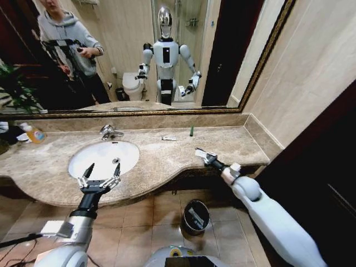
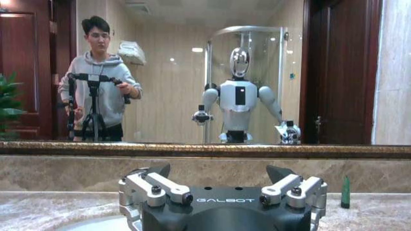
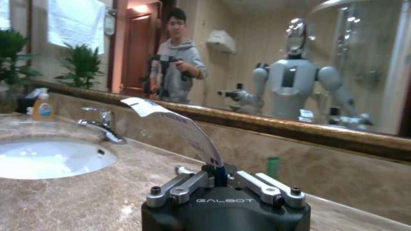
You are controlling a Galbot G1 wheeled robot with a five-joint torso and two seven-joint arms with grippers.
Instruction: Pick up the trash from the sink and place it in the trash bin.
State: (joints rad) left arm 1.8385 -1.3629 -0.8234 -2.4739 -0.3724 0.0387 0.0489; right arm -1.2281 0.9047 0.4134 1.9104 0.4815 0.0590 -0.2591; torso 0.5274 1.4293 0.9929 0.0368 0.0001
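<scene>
- A flat white packet (image 3: 173, 126) is clamped between the closed fingers of the right gripper (image 1: 207, 157), seen right of centre in the head view, above the front edge of the countertop (image 1: 167, 158).
- The trash bin (image 1: 195, 216) stands on the floor at lower centre, below and slightly left of that gripper; the packet is best carried out past the counter edge, lowered over the bin's opening and only then released.
- The counter edge overhangs near the bin and must be cleared on the way down.
- The left gripper (image 1: 99, 179) is held at the front rim of the sink (image 1: 104, 158), lower left, fingers spread apart and empty.
- More trash is left on the counter near the mirror: a slim white sachet (image 1: 169, 138) and a dark green tube (image 1: 191, 131), upper centre.
- A faucet (image 1: 109, 132) stands behind the basin; an orange bottle (image 1: 33, 133) sits at the far left.
</scene>
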